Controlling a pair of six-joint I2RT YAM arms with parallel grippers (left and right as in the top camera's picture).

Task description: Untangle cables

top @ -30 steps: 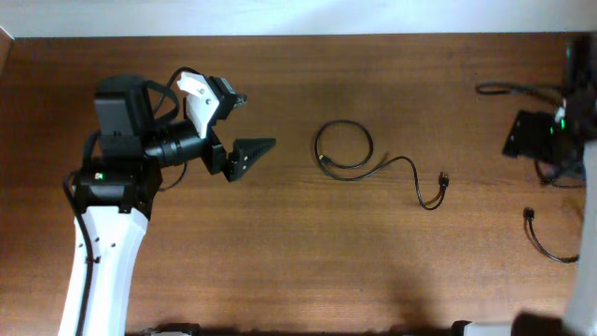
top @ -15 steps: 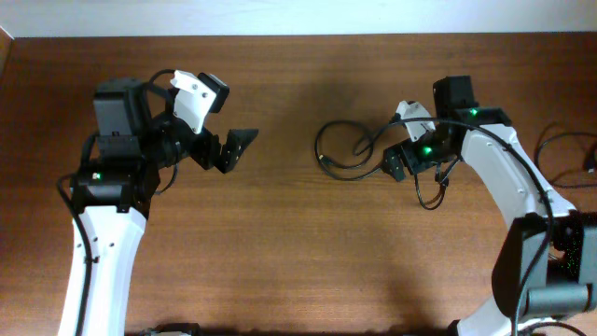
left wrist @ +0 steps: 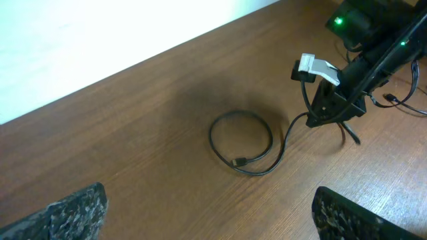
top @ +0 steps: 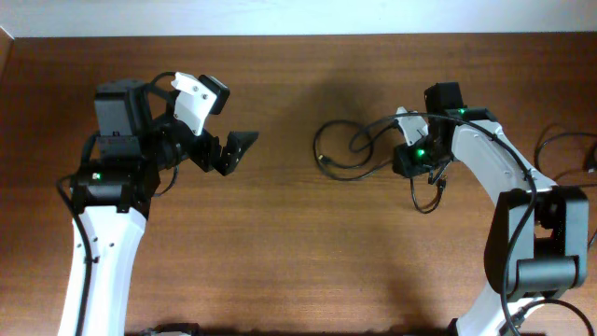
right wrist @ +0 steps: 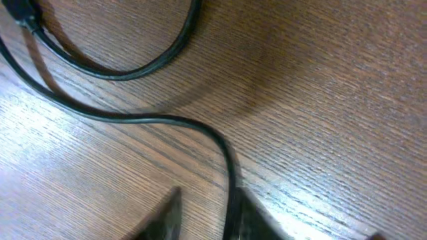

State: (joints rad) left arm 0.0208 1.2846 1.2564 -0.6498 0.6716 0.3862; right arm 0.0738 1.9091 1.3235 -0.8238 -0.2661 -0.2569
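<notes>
One cable [top: 343, 147]: loop lies left of my right gripper [right wrist: 203, 217], tail runs lengthwise between its fingers [right wrist: 167, 219]. Narrow gap, probably not pinched, view's blurry. Left gripper [top: 233, 117] wide open, well apart.

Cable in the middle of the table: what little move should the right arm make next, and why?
Probably close the right gripper on the cable. The right wrist view shows the cable running between its spread fingers, close above the table, so a pinch should catch it. The left gripper hangs open, well apart from the cable.
</notes>
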